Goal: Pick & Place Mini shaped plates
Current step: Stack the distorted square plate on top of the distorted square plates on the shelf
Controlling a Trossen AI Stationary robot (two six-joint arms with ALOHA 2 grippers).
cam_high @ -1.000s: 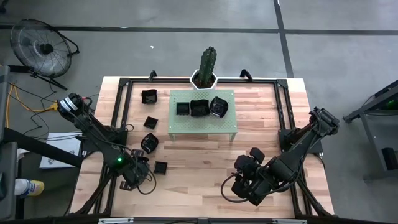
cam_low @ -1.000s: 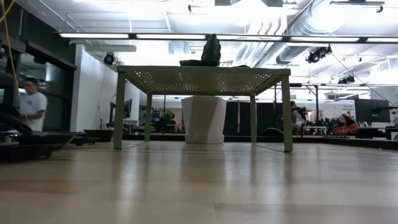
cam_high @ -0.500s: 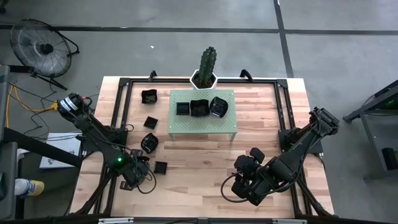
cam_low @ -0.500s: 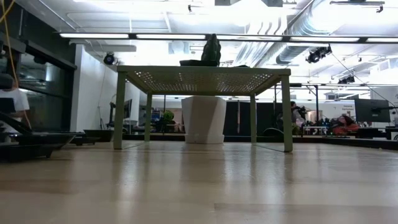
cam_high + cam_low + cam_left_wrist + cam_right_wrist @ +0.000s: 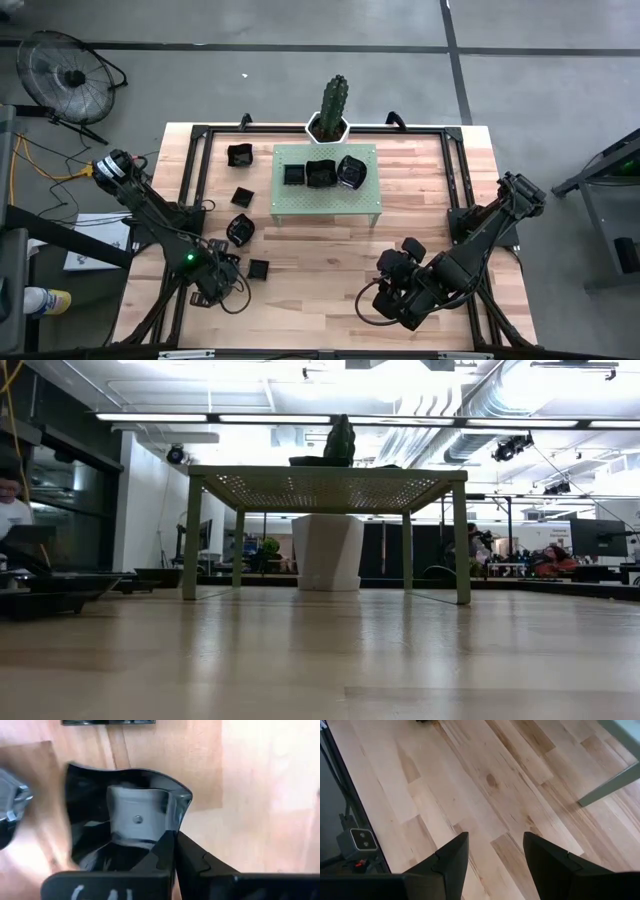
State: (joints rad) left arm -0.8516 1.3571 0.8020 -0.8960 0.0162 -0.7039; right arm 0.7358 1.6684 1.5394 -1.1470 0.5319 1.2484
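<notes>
Glossy black, the mini shaped plates [image 5: 240, 195] are split between two places: three sit in a row on the pale green perforated stand [image 5: 327, 207] near the table's far edge, and four lie on the bare wooden table [image 5: 320, 270] toward its left edge, between the stand and the left arm. No brand or label can be read anywhere; a pale scrawl on the left gripper's body in the left wrist view is not legible.

The left gripper [image 5: 172, 847] is low near the table's near-left corner, its arm folded back toward the left edge. Its fingers are clamped on the rim of a wavy-edged plate [image 5: 125, 815], one finger inside the dish and one outside, with the wood showing beyond it.

The right gripper [image 5: 492, 855] waits near the table's near-right corner, the arm bent and reaching in from the right edge. Its two fingers are spread apart over bare wood, grasping nothing.

A cactus in a white pot [image 5: 330, 110] stands at the far edge behind the stand.
</notes>
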